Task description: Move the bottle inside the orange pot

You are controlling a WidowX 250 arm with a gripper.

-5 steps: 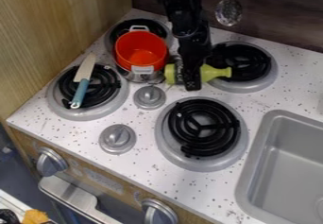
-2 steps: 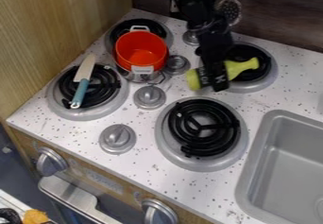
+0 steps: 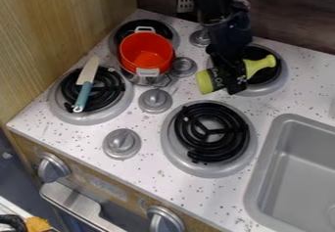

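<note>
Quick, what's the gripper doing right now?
Gripper: closed on the bottle at its middle, over the edge of the back-right burner.

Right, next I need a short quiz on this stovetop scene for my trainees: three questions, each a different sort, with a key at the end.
1. Multiple choice: What is holding the yellow-green bottle?
A) a person's hand
B) the robot's gripper
C) a metal clamp on the wall

2. True or false: The knife lies across a burner.

3. Fill in the blank: As seen in the picture, the orange pot is to the ____ of the bottle.

Key: 1. B; 2. true; 3. left
</note>
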